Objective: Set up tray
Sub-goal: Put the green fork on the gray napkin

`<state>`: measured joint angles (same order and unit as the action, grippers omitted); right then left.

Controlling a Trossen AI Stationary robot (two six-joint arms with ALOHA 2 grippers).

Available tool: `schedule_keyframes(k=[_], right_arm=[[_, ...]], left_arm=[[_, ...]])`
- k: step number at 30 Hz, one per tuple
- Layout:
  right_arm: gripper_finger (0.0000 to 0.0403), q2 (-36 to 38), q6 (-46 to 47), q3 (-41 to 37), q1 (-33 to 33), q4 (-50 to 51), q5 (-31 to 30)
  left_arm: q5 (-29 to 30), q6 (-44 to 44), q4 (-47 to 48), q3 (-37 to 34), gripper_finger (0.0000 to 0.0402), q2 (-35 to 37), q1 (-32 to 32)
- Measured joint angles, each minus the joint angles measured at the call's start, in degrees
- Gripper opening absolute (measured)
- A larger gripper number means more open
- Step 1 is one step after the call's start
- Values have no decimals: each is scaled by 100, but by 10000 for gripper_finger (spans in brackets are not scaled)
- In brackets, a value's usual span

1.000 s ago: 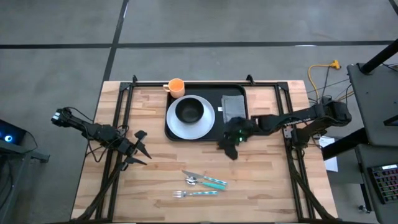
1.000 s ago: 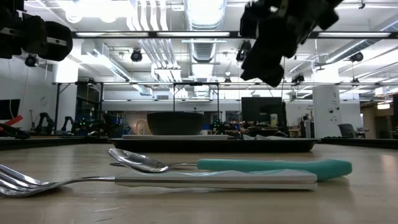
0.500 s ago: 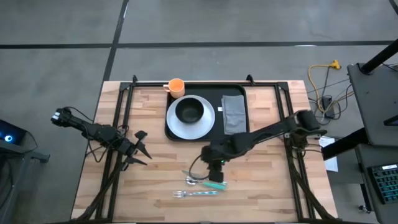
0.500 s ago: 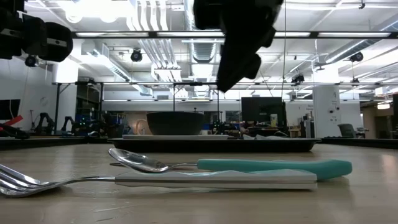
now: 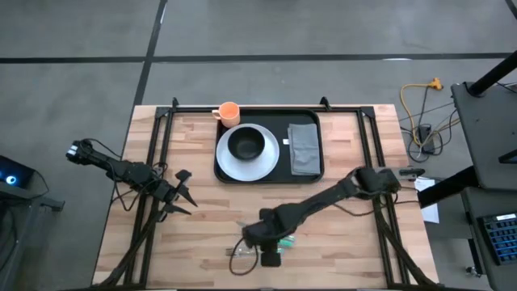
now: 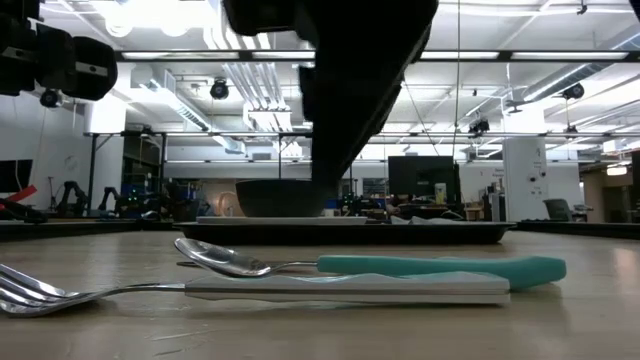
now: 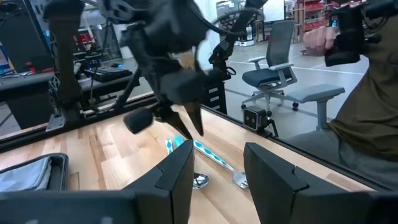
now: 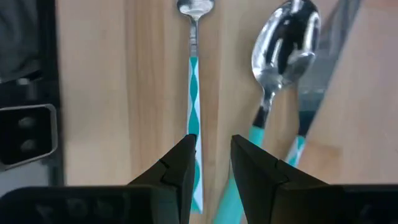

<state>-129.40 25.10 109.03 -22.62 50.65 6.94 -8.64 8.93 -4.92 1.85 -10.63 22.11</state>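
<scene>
My right claw hanging over the teal-handled fork and spoon on the table, fingers slightly parted, gripping nothing, left claw parked open, tray behind.

- You will find no text, label, brand, number or sign that can be read in any of the four views.
- The red and white boards far back in the room, in the left wrist view, are too blurred for you to read.
</scene>
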Motion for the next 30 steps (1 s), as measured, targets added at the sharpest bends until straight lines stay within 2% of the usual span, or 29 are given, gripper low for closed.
schedule_keyframes(k=[5, 10, 18, 30], right_arm=[[96, -572, -25, 748, -86, 273, -92], [92, -759, -60, 1215, -118, 402, -74], [91, -730, 129, 1253, -141, 438, 74], [83, -737, -115, 1240, -150, 203, 210]], left_arm=[[-1, -2, -3, 0, 122, -32, -1], [0, 0, 0, 0, 122, -39, -1], [0, 0, -3, 0, 122, -63, -2], [0, 0, 0, 0, 122, -72, -2]])
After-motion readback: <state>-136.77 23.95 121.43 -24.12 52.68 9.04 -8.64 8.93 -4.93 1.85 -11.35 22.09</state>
